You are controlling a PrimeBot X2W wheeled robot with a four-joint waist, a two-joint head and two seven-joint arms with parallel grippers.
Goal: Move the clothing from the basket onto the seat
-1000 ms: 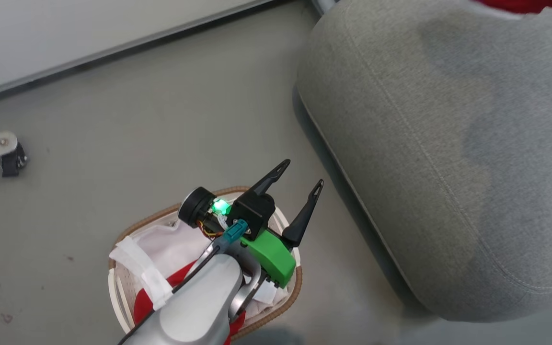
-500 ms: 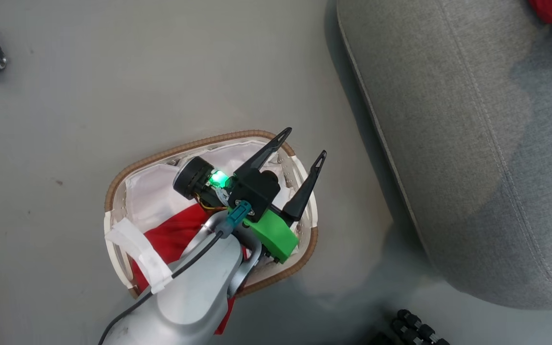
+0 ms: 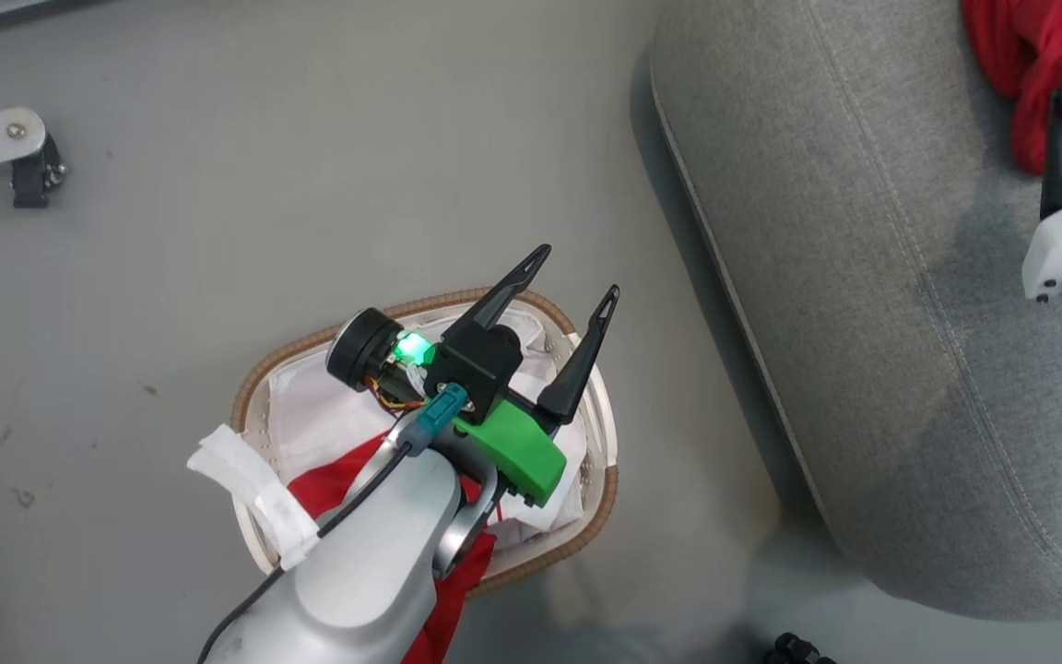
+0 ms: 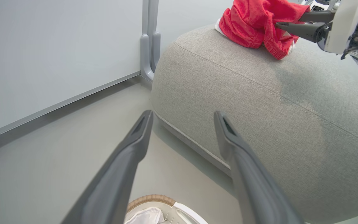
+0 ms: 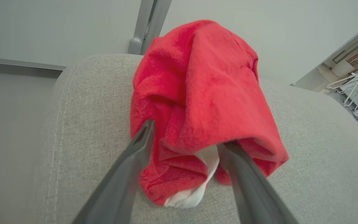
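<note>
One red bundle of the clothing (image 5: 197,93) lies bunched on the far right part of the seat (image 3: 863,277). The right gripper (image 5: 185,137) stands wide, fingers straddling this bundle, one tip under a fold. A second red garment (image 3: 333,480) lies in the basket (image 3: 402,307) on the floor (image 3: 218,231), left of the seat. The left gripper (image 3: 579,270) hovers over the basket, wide and empty.
</note>
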